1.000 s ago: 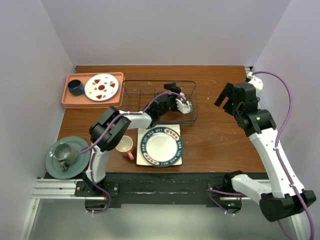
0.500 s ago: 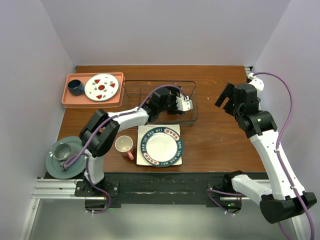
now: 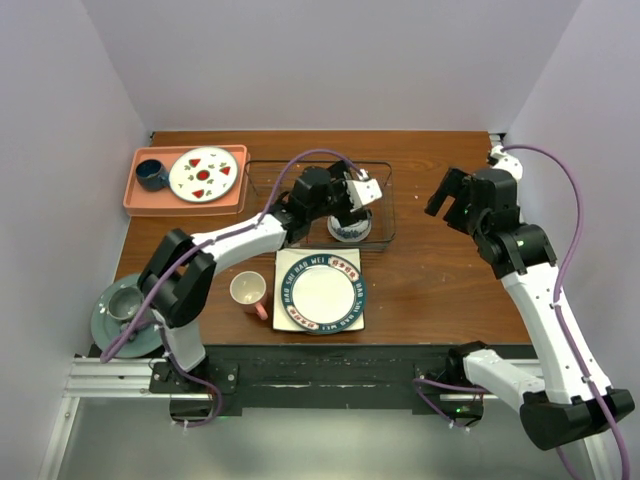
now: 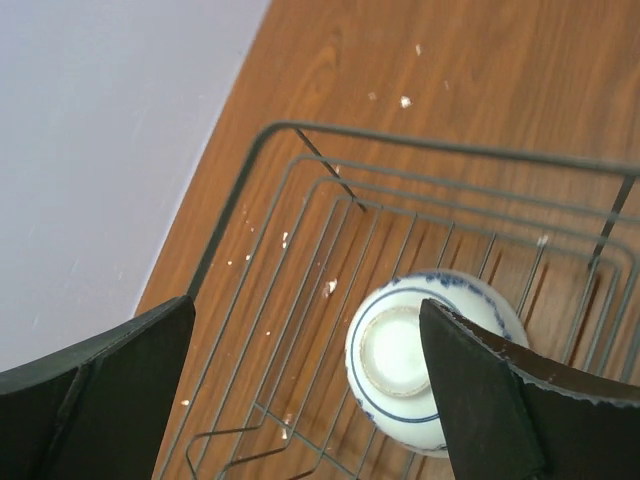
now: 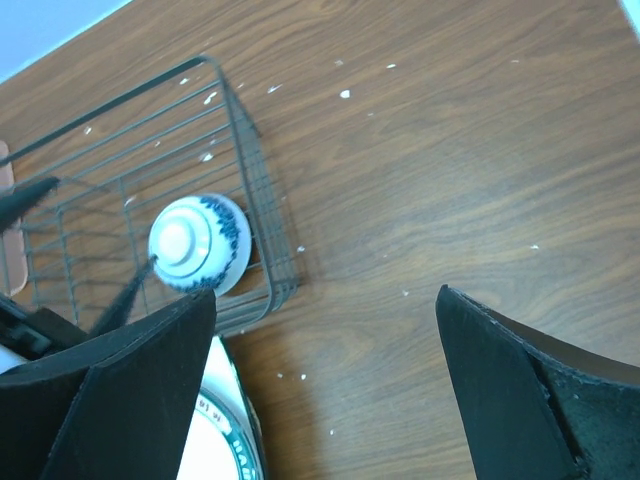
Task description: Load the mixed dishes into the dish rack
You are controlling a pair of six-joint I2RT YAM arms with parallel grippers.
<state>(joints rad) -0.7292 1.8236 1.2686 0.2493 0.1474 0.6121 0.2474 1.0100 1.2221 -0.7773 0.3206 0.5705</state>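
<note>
One dish is in: the small blue-and-white bowl [image 3: 349, 230] lies upside down at the right end of the dish rack [image 3: 275, 195]. The left pincer [image 3: 352, 195] hangs over it, wide and empty. The right pincer [image 3: 447, 200], also wide and empty, hovers right of the rack. Still on the table in front of the rack are the pink mug [image 3: 248, 290] and the lettered plate [image 3: 322, 290], stacked on the square plate [image 3: 287, 322]. The green plate [image 3: 110, 335] sits front-left, carrying a greyish cup [image 3: 126, 303] that likely must come off first.

I am finding only one piece of writing, from above: pale capital letters running around the dark-blue rim of the round white plate [image 3: 320, 290] lying on the white square plate [image 3: 281, 324], and they are showing small but partly readable.
</note>
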